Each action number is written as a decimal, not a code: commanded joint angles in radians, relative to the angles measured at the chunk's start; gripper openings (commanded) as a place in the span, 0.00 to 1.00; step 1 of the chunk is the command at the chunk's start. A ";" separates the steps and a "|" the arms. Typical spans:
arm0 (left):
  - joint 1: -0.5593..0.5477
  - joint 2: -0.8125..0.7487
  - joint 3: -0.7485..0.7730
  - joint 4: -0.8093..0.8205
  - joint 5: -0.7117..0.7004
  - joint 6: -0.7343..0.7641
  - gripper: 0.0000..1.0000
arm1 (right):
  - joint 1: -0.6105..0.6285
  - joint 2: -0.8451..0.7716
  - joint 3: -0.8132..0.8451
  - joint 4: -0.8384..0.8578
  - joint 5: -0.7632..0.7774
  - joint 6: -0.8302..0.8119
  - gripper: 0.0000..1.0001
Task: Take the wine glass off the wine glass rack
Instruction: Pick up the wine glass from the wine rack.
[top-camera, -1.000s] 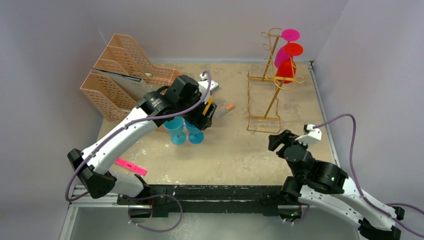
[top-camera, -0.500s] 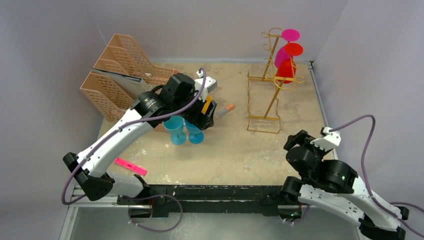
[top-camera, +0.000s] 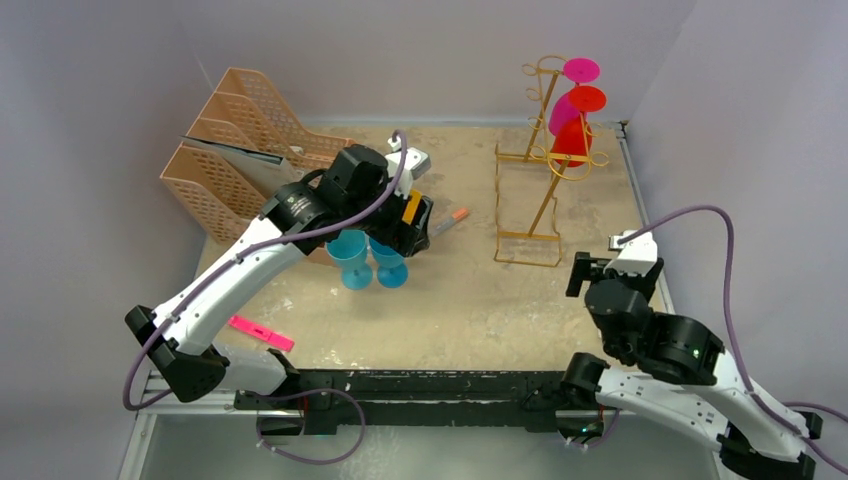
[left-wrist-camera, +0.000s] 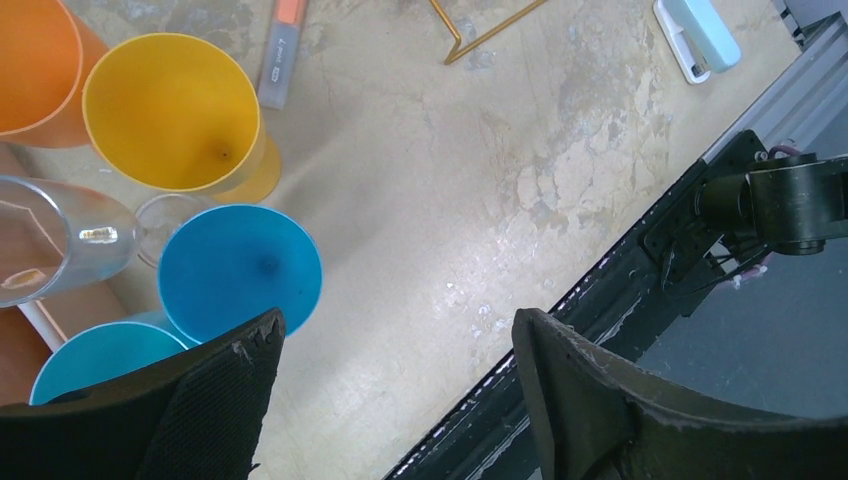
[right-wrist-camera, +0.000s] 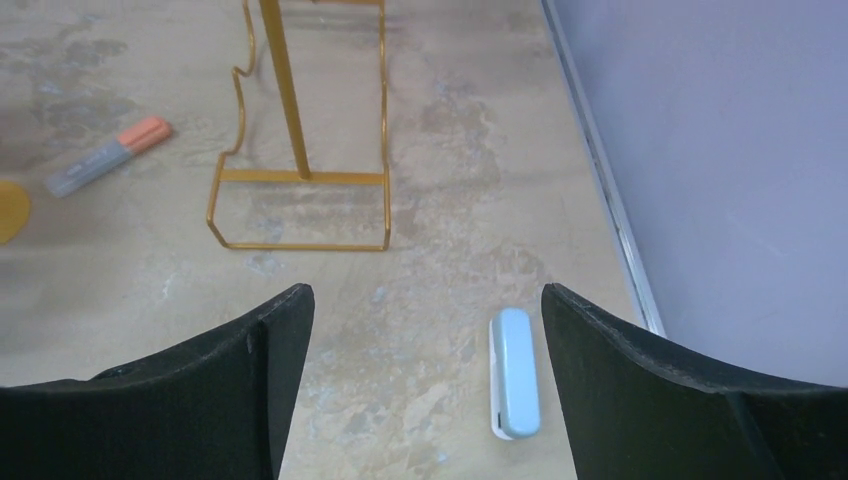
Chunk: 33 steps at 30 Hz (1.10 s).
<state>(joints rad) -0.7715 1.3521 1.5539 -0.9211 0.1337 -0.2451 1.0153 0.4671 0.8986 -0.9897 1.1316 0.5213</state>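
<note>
The gold wire wine glass rack (top-camera: 545, 165) stands at the back right of the table. Magenta (top-camera: 562, 112) and red (top-camera: 573, 140) wine glasses hang upside down from its upper hooks. In the right wrist view only its rectangular base (right-wrist-camera: 300, 190) and part of an upright show. My right gripper (top-camera: 590, 270) is open and empty, high over the table in front of the rack's base, apart from it (right-wrist-camera: 425, 300). My left gripper (top-camera: 408, 235) hovers open and empty (left-wrist-camera: 395, 330) above two blue glasses (top-camera: 350, 260) standing mid-table.
Beside the blue glass (left-wrist-camera: 240, 270) stand yellow (left-wrist-camera: 175, 110), orange (left-wrist-camera: 35, 65) and clear (left-wrist-camera: 60, 240) glasses. A pale blue stapler (right-wrist-camera: 514, 372) lies near the right table edge. An orange-capped marker (right-wrist-camera: 110, 155), a peach lattice organiser (top-camera: 250, 140) and a pink item (top-camera: 262, 333) are also present.
My right arm has swung right and turned toward the rack, its jaws spreading wider. My left gripper has opened wider and shifted slightly above the blue glasses.
</note>
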 joint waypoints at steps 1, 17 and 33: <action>0.015 -0.059 0.010 0.061 -0.018 -0.022 0.84 | 0.005 -0.020 0.056 0.174 -0.044 -0.299 0.87; 0.070 -0.056 0.039 0.059 0.034 -0.007 0.87 | -0.461 0.407 0.382 0.128 -0.610 -0.355 0.95; 0.080 -0.051 0.037 0.067 0.116 -0.002 0.87 | -0.740 0.836 0.960 0.065 -0.951 -0.352 0.96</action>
<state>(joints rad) -0.7006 1.3098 1.5539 -0.8822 0.2272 -0.2508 0.3458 1.2160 1.6676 -0.8982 0.2832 0.1509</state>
